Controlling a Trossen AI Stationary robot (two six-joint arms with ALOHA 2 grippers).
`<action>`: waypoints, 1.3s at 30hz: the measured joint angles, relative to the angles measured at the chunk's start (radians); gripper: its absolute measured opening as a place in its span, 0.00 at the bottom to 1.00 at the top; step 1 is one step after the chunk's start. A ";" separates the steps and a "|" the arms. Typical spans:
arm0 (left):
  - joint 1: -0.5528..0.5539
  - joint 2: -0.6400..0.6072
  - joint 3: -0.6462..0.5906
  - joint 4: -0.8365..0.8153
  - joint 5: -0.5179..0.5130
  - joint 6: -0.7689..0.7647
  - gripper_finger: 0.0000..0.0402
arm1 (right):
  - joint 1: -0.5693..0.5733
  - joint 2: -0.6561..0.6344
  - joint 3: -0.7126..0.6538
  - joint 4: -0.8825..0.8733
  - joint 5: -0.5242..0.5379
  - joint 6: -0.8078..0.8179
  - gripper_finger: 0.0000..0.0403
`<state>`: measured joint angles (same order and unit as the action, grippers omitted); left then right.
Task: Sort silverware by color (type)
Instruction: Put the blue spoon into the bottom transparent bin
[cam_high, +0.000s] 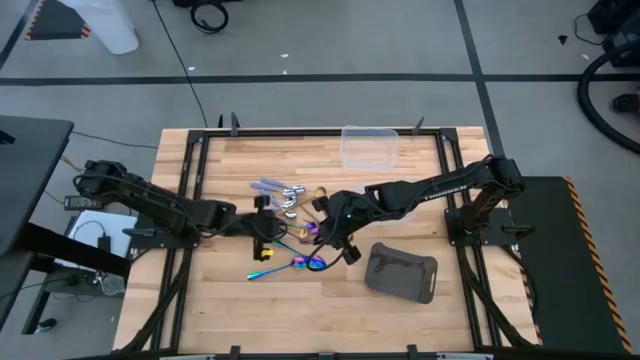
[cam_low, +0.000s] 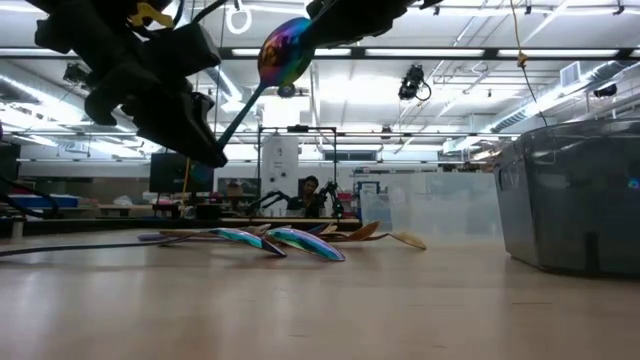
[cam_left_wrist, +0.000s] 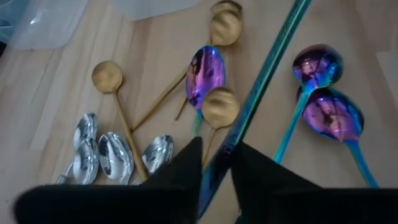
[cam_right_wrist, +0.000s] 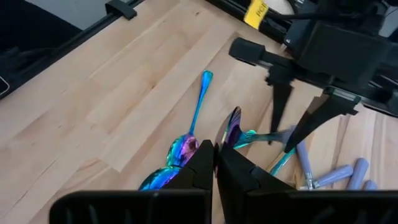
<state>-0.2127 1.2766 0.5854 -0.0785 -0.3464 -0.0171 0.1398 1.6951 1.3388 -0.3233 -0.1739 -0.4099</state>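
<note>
An iridescent teal-purple spoon (cam_low: 284, 52) is in the air between both grippers above the middle of the table. My left gripper (cam_high: 266, 228) is closing on its handle, and my right gripper (cam_high: 323, 232) is shut at its bowl end. The other silverware lies flat on the wood. Lilac-handled silver pieces (cam_high: 273, 187) and gold spoons (cam_high: 318, 195) lie toward the far side. More iridescent spoons (cam_high: 303, 264) lie toward the near side. The left wrist view shows gold spoons (cam_left_wrist: 109, 77), silver bowls (cam_left_wrist: 101, 153) and iridescent bowls (cam_left_wrist: 318, 65) below the held handle. My left gripper has the spoon's teal handle (cam_left_wrist: 219, 167) between its two closing fingers, near the handle's free end. The fingers point down and lie across the handle. The handle slants up and away from them, clear of the table. My right gripper pinches the same spoon by its bowl end (cam_right_wrist: 232, 129), coming from above. The fingers hide the exact spot. The purple bowl stands on edge past the fingertips, and the handle (cam_right_wrist: 271, 140) runs toward the left gripper. The spoon is lifted clear.
A clear plastic tub (cam_high: 370, 147) stands at the table's far edge, right of centre. A dark grey tray (cam_high: 402, 273) lies on the near right of the table. Bare wood shows on the near left (cam_high: 220, 310). The room behind holds benches and equipment.
</note>
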 joint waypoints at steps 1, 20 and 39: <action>0.005 0.000 0.000 -0.002 0.003 0.006 0.14 | 0.000 0.000 0.000 0.000 -0.001 0.003 0.04; 0.032 -0.001 0.114 -0.207 0.044 -0.029 0.03 | -0.007 -0.091 0.001 -0.127 0.214 0.205 0.53; 0.203 0.000 0.286 -0.447 0.174 -0.185 0.03 | 0.033 -0.140 0.000 -0.184 0.706 0.154 0.63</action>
<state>-0.0101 1.2763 0.8718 -0.5259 -0.1720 -0.2020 0.1730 1.5555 1.3388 -0.5069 0.5317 -0.2554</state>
